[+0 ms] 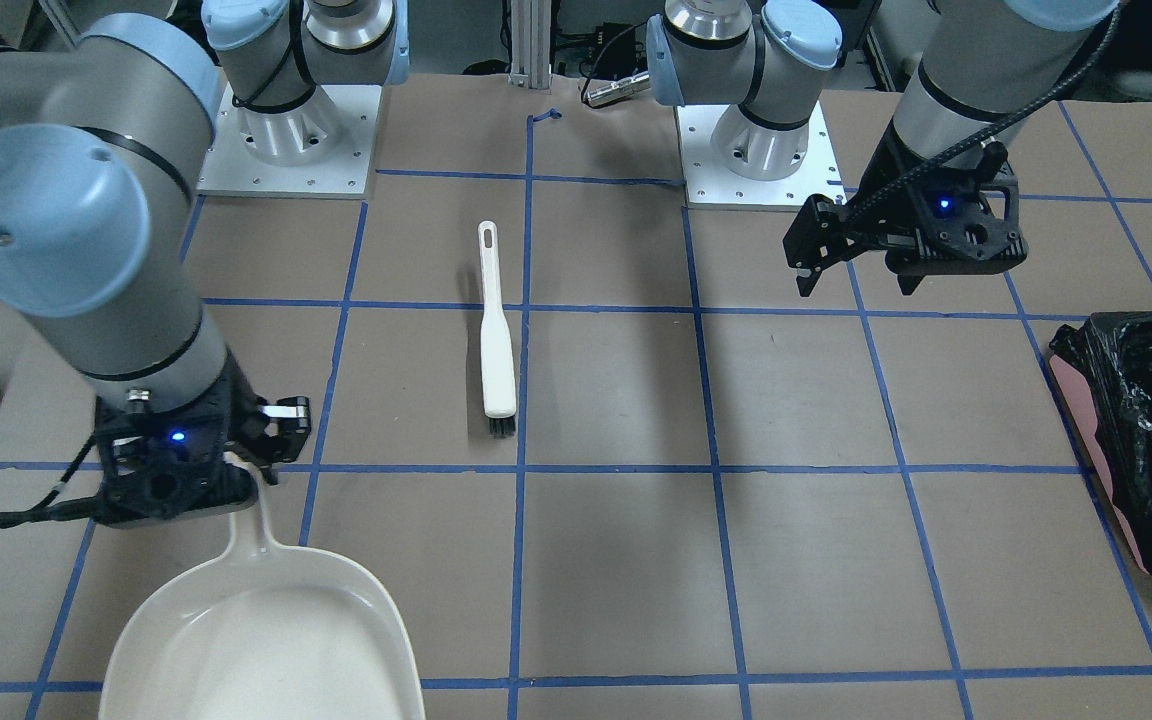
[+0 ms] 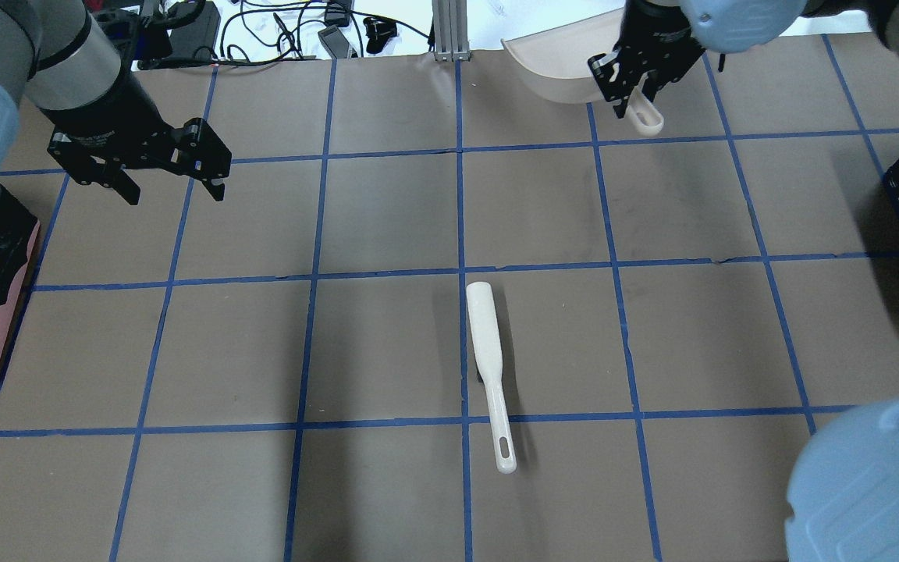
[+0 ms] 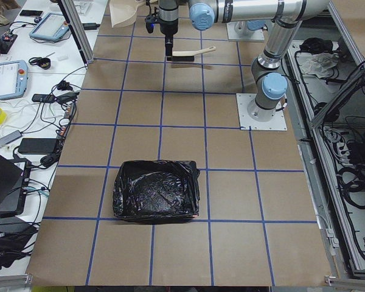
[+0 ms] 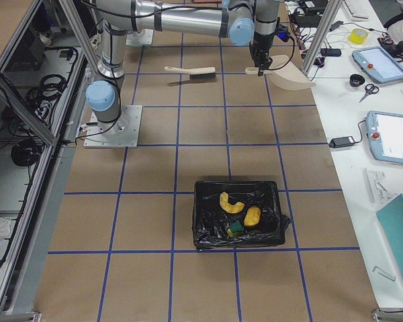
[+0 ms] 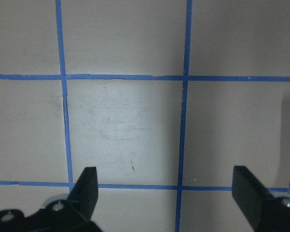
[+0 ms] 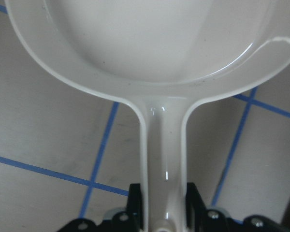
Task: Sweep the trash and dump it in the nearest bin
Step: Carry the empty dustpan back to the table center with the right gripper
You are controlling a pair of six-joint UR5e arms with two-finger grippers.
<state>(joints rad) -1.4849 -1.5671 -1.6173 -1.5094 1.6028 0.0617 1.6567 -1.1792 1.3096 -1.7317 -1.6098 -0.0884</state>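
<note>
**Trash in the bin, dustpan gripped**

On the counter (image 2: 387, 218) we see the black bin (image 4: 205, 235) near its right end. Our right end effector (image 6: 164, 208) is clamped on the white dustpan (image 1: 266, 640) handle, and the left end effector (image 2: 175, 195) hangs with fingers apart. The brush (image 2: 488, 367) lies mid-counter. All three trash bits (image 4: 252, 216) sit inside the bin.

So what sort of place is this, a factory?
Most likely a robotics research lab: a tape-gridded table, control tablets on a side bench, and loose cables along the edge.
</note>
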